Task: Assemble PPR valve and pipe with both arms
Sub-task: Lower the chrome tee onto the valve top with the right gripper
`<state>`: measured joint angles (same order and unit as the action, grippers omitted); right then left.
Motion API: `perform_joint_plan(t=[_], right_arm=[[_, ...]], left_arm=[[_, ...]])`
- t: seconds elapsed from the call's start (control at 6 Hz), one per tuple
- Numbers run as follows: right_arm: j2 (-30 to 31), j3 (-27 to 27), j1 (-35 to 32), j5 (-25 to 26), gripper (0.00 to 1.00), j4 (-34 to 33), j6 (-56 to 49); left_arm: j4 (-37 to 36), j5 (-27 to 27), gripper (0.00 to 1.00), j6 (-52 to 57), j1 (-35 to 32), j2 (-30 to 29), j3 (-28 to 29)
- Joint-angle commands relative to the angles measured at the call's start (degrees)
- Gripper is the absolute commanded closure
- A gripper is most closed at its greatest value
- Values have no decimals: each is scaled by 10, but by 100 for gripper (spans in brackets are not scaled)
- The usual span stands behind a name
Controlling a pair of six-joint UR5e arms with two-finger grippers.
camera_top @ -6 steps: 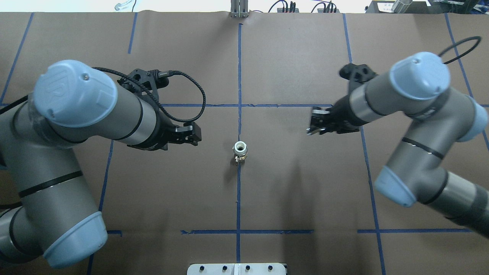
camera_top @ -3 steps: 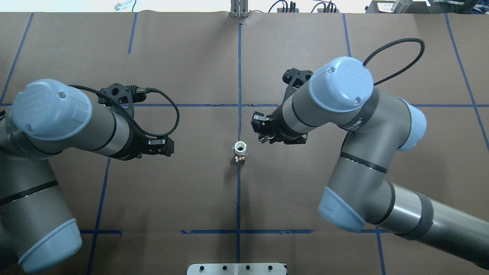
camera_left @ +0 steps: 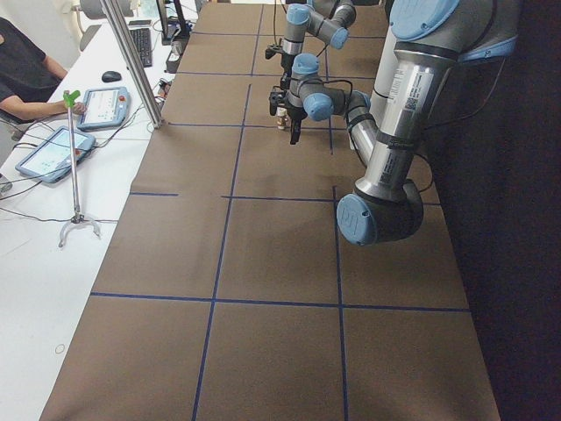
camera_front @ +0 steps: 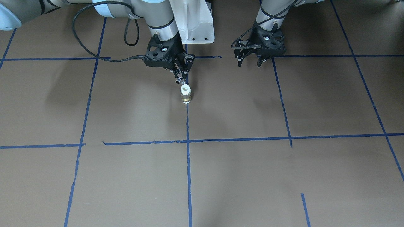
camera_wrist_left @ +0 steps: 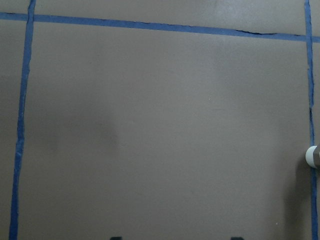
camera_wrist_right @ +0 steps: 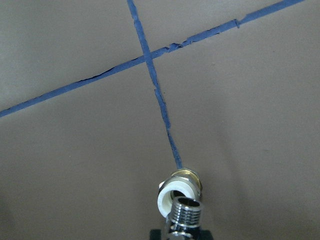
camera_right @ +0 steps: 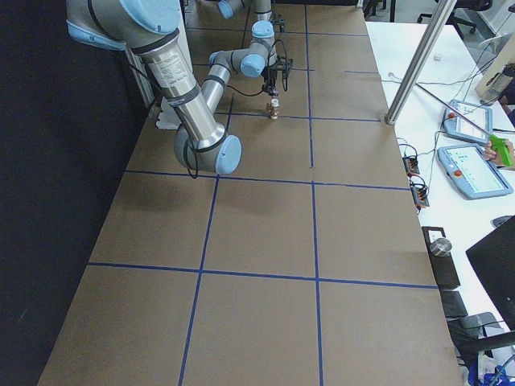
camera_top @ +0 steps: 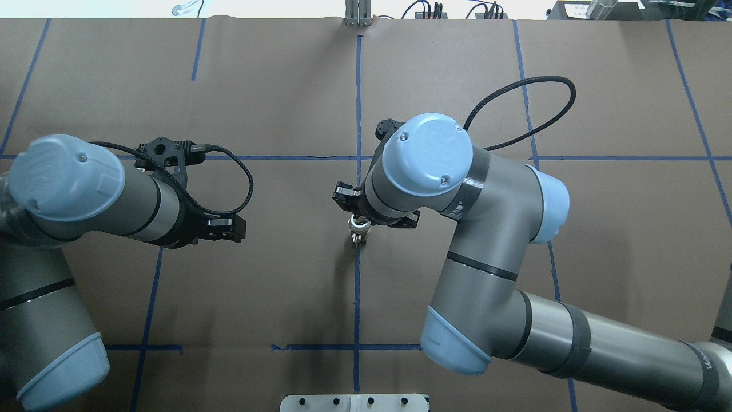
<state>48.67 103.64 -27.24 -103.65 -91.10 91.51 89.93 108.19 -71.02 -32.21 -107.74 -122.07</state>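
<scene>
Right tool (camera_front: 179, 78) holds pipe (camera_wrist_right: 186, 214) end-down over upright valve (camera_front: 186, 94).

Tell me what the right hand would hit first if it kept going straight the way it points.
Most likely the upright white-collared brass fitting. The right hand, shut on a chrome threaded piece, points down just above it, though depth is unclear.

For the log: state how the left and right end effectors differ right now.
The right end effector grips a chrome threaded part; the left end effector is open and empty. The right hangs just above the fitting; the left hangs off to the side. Both are black and point down.
</scene>
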Motion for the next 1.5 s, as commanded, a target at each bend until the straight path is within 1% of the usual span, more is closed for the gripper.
perform_joint_plan(t=[0.0, 0.17, 0.5, 1.33], right_arm=[[-14, -12, 3, 7, 100, -15, 2], [-15, -16, 3, 8, 100, -14, 2], [-26, -41, 4, 8, 100, -14, -4], [-26, -50, 4, 7, 100, -13, -5]], left_arm=[[1, -1, 22, -1, 1, -2, 1], [1, -1, 22, -1, 1, -3, 1], [1, -1, 22, 0, 1, -3, 1], [0, 0, 22, -1, 0, 1, -4]])
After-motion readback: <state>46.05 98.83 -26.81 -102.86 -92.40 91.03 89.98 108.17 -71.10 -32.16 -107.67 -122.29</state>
